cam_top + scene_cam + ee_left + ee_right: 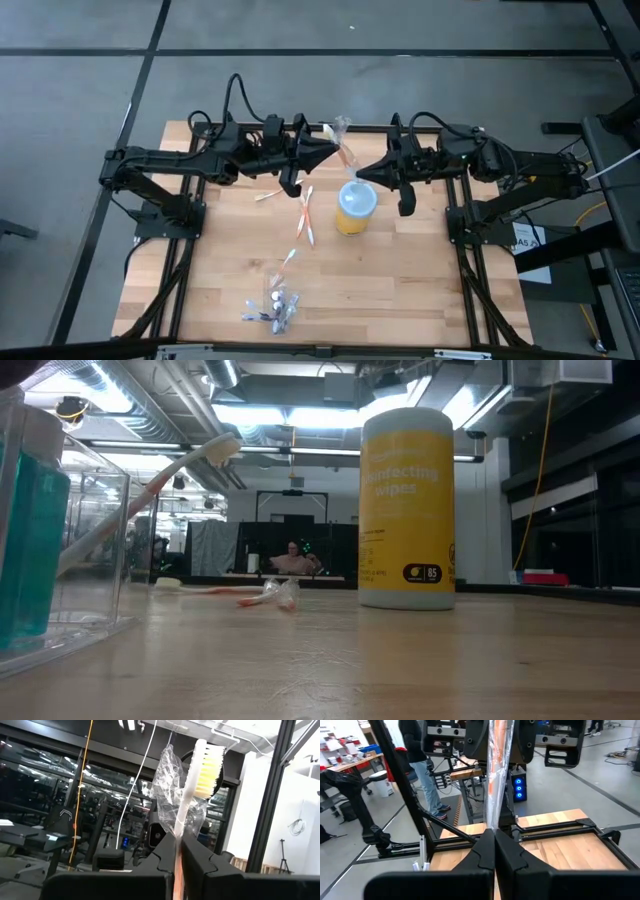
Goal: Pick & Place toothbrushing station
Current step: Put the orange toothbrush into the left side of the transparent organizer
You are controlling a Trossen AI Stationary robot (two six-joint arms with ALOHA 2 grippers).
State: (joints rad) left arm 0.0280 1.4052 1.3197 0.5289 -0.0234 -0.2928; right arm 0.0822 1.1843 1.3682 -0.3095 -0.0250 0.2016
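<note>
- While both arms meet above the table's far middle, the left gripper (328, 152) is clamped on a wrapped toothbrush (200, 780), bristles pointing away from its fingers (200, 865).
- From the other side, the right gripper (362, 175) is pinched tight on the clear wrapper (499, 765) of that same brush.
- Just below them stands the yellow canister (354, 208), upright on the table (420, 280).
- Beside it, loose toothbrushes (305, 215) lie crossed.
- Near the front edge sits a clear container holding bottles and a toothbrush.
- A person (422, 765) stands beyond the table.
</note>
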